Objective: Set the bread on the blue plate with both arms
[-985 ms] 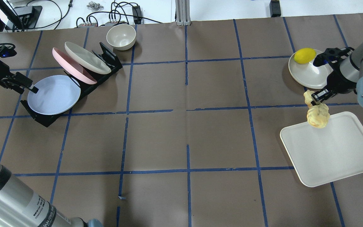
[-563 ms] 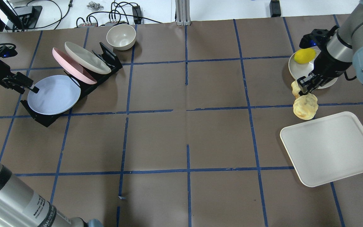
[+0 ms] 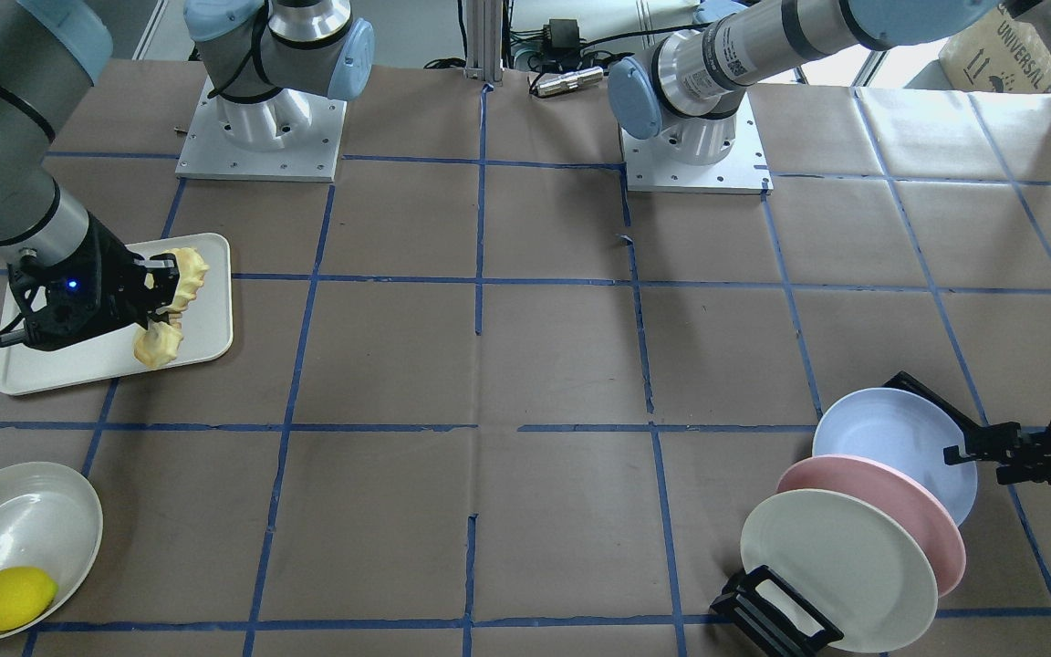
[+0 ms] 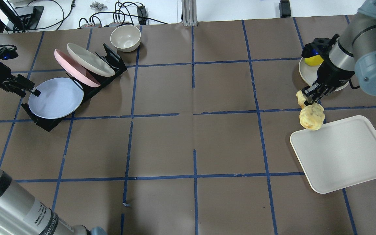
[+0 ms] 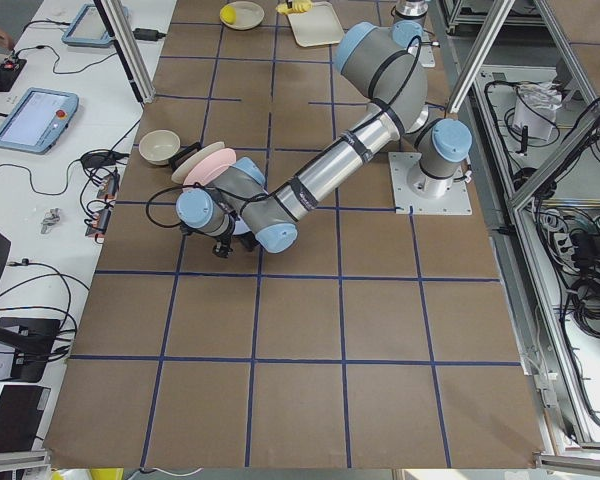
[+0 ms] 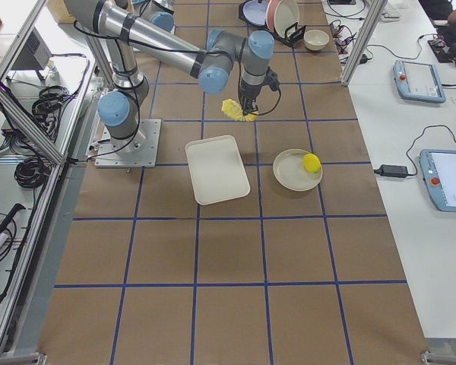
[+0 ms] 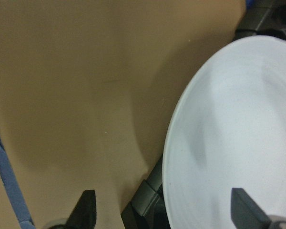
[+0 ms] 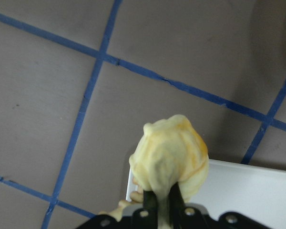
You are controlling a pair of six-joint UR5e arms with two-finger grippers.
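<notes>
Slippage looked the main danger. Above a corner of the smooth white rectangular tray [image 4: 344, 153], the right hand [image 4: 309, 96] was clenched on a narrow pinch of the elongated golden-yellow bread with its bumpy crust [image 4: 311, 117]. The bread dangled in the air, and its heavy, soft lower lobe could sag or tear free on the long crossing. Far across the brown paper tabletop [image 4: 188, 140], the round, matte pale-blue plate [image 4: 55, 98] rested tilted in a black slotted rack [image 4: 44, 124]. The left hand [image 4: 29, 88] stood spread apart astride the plate's rim, and a skewed closing could knock the plate against the glossy pink plate [image 4: 73, 67] beyond.
</notes>
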